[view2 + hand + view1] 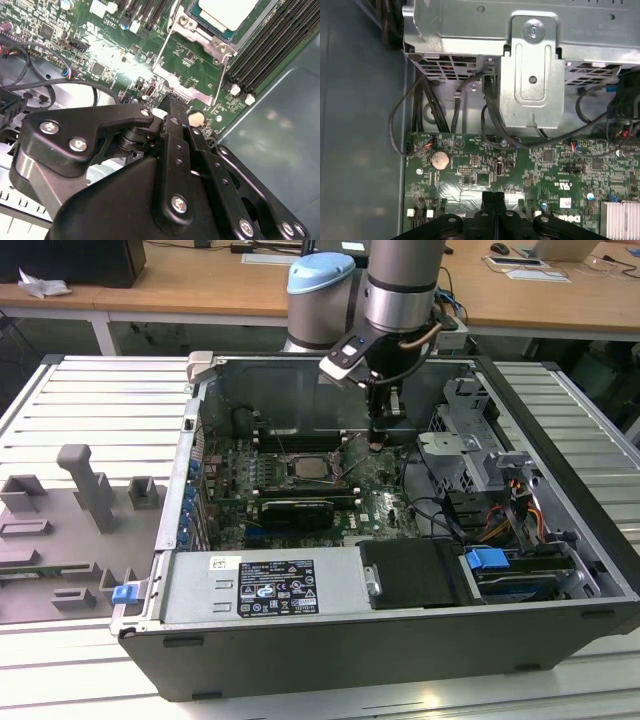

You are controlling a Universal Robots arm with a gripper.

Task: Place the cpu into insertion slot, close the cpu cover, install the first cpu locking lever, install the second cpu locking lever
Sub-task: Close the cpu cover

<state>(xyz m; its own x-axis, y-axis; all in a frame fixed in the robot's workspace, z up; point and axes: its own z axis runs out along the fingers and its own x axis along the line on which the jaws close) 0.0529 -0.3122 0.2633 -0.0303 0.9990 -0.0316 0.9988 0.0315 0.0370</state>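
Observation:
The cpu (227,11) lies pale and flat in the insertion slot (308,466) on the green board. The silvery cpu cover (207,40) stands open as a frame, tilted up on the gripper's side. Two thin wire levers run along the socket's sides, one (162,47) angled away from the frame, the other (223,75) beside the memory slots. My gripper (377,443) hangs just over the board, off the socket's corner on the exterior view's right. In both wrist views its black fingers (175,125) press together with nothing between them, gripper (493,196) tip close to the board.
Black memory slots (270,50) flank the socket. A coin battery (440,159), loose black cables (490,120) and a metal drive cage (532,75) stand beyond the gripper. The case walls (400,630) ring the board. Grey fixtures (90,490) sit outside on the exterior view's left.

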